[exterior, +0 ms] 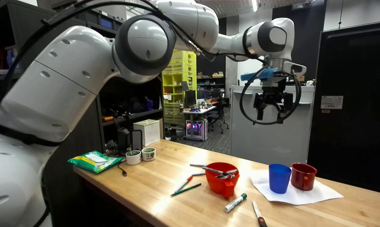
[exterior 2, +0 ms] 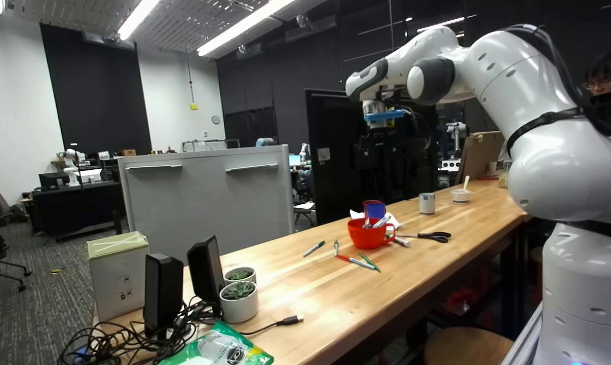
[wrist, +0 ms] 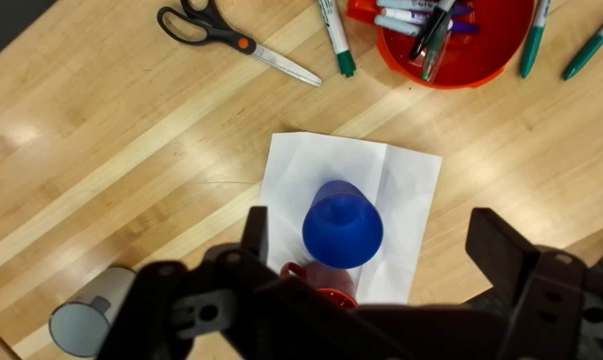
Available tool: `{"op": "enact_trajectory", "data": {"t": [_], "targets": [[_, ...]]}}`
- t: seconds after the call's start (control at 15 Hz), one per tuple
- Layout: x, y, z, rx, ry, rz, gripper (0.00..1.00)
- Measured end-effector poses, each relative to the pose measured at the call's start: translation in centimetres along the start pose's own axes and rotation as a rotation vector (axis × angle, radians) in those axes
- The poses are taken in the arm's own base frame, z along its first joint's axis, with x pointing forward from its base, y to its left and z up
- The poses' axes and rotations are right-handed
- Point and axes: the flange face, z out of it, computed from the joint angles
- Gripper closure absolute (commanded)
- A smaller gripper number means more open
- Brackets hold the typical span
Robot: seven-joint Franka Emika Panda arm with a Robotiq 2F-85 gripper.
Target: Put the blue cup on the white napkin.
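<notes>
The blue cup [exterior: 279,179] stands upright on the white napkin [exterior: 298,199], beside the dark red cup [exterior: 303,177]. In the wrist view the blue cup [wrist: 342,230] shows its open top, with the white napkin [wrist: 406,200] around its base. The dark red cup [wrist: 326,280] is partly hidden there by the gripper. In an exterior view the blue cup [exterior 2: 376,210] is partly hidden behind the red bowl. My gripper [exterior: 270,116] is open and empty, well above the cups. In the wrist view its fingertips [wrist: 369,220] are apart, with nothing between them.
The red bowl [exterior: 220,184] holds several markers and has loose pens around it. A green-capped marker [exterior: 235,202] and scissors [exterior: 258,214] lie near the napkin. A grey can [exterior 2: 427,203] stands farther along the table. Potted plants [exterior: 141,155] and a green packet [exterior: 95,160] are at the far end.
</notes>
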Motion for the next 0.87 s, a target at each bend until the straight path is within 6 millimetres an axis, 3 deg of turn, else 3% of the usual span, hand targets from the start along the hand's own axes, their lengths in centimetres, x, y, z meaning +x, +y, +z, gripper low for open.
{"op": "enact_trajectory", "data": {"t": [0.27,0.53,0.87], "targets": [[-3.0,-4.0,-1.7,-0.041,0.036,-0.219,0.0],[-5.4,-6.7,-1.6,-0.035,0.095,-0.433,0.0],[-7.9,-7.8,-1.2,-0.019,0.112,-0.555,0.0]]}}
